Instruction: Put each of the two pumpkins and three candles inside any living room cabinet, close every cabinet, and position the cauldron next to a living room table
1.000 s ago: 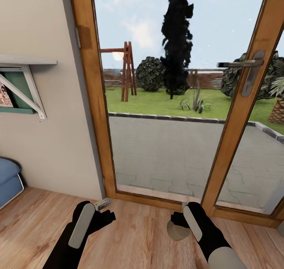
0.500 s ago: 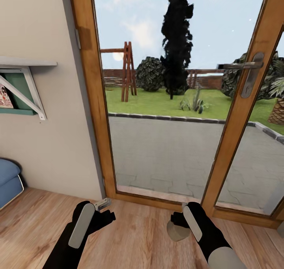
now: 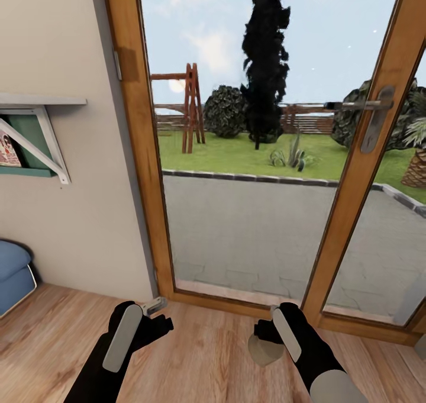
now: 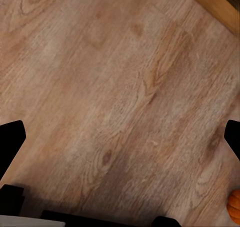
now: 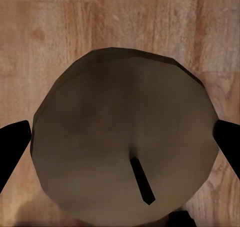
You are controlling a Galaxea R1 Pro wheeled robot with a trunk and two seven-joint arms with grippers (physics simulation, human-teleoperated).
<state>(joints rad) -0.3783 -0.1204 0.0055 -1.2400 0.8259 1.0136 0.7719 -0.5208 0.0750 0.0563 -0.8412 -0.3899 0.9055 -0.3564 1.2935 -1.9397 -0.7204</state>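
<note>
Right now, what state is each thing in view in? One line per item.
left gripper: open, empty, over bare floor.
right gripper: shut on the candle.
candle: held between the right fingers, wick end facing the wrist camera, unlit.
pumpkin: resting on the wood floor, untouched.
glass door: appears closed, handle level.

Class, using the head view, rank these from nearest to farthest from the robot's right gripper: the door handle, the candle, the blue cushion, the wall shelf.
1. The candle, held in the right gripper itself.
2. The door handle, up on the door frame to the right.
3. The blue cushion, low at the far left.
4. The wall shelf, high at the far left.
The last two are close.
</note>
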